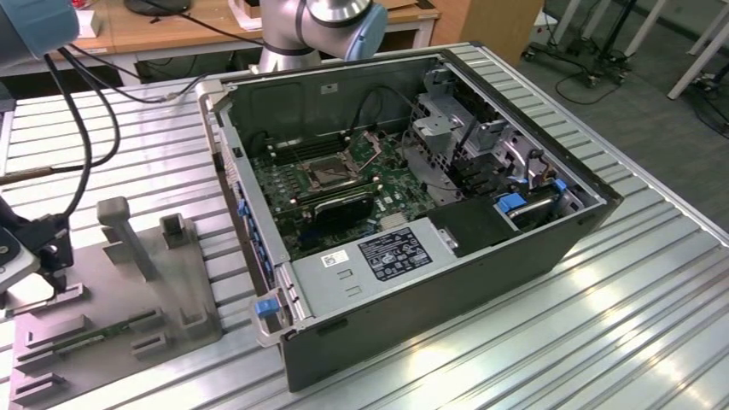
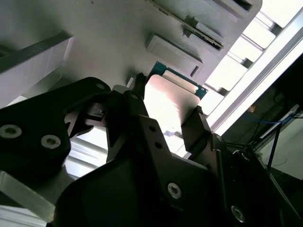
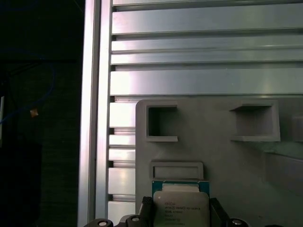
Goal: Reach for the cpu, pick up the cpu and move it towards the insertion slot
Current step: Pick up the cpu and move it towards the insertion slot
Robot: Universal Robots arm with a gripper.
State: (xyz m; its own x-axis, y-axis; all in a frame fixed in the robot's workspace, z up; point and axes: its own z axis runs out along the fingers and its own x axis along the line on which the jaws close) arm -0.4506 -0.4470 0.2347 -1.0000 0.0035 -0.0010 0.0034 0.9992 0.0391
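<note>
The cpu (image 3: 181,207), a small square chip with a pale metal top and green edge, lies at the edge of the grey fixture tray (image 3: 218,156). My gripper (image 3: 181,213) straddles it, with one black finger against each side of the chip (image 2: 168,97); it looks shut on the cpu. In the exterior view the gripper (image 1: 32,260) hangs over the tray (image 1: 114,299) at that view's far left. The insertion slot (image 1: 323,173), a square socket with a silver frame, sits on the green board inside the open computer case (image 1: 456,282), well away from the gripper.
The tray carries upright blocks (image 1: 119,231) and several pockets, one holding a memory stick (image 1: 97,335). Black cables (image 1: 80,128) hang beside the arm. The case walls rise around the board. Everything rests on a slatted aluminium table (image 1: 592,333), whose edge rail (image 3: 92,109) runs close to the tray.
</note>
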